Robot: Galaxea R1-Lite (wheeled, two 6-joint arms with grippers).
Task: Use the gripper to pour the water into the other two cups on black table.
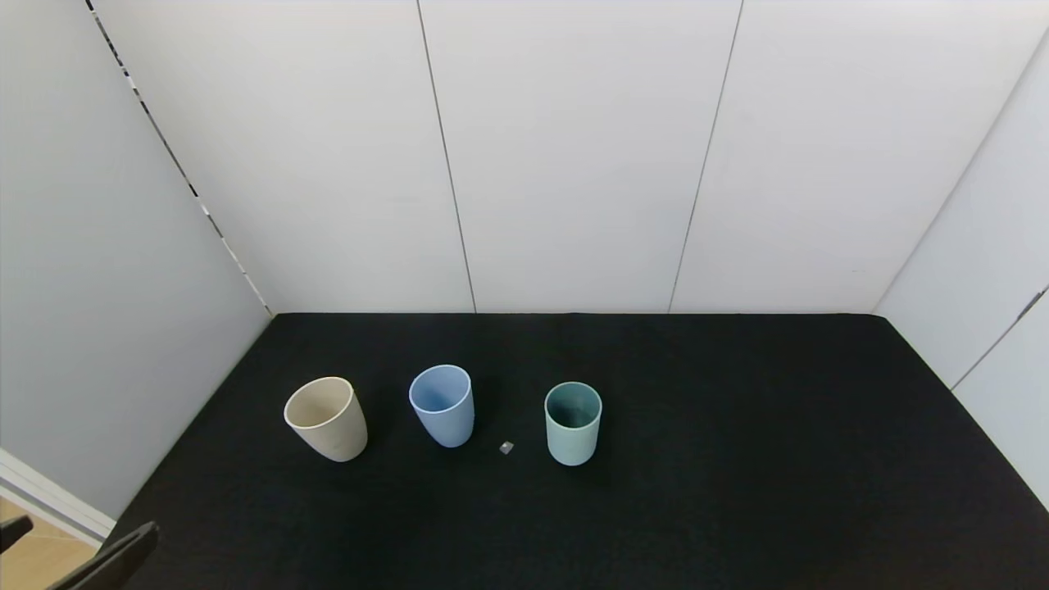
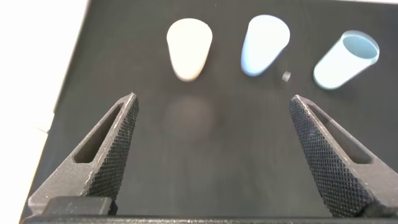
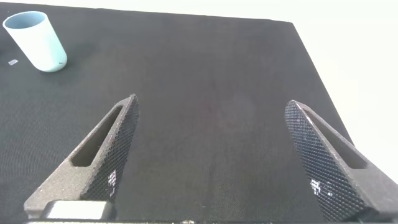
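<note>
Three cups stand in a row on the black table (image 1: 737, 459): a beige cup (image 1: 326, 418) on the left, a light blue cup (image 1: 442, 405) in the middle, a mint green cup (image 1: 573, 422) with a dark teal inside on the right. My left gripper (image 2: 212, 124) is open and empty, well short of the cups; its fingers (image 1: 106, 561) show at the lower left corner of the head view. The left wrist view shows the beige cup (image 2: 189, 46), the blue cup (image 2: 263, 43) and the mint cup (image 2: 346, 60). My right gripper (image 3: 211, 121) is open and empty over bare table, the mint cup (image 3: 36, 41) far off.
A tiny grey cube (image 1: 506, 447) lies between the blue and mint cups, also in the left wrist view (image 2: 286, 76). White walls (image 1: 574, 164) close the table at the back and both sides. A table edge runs near my right gripper (image 3: 323, 74).
</note>
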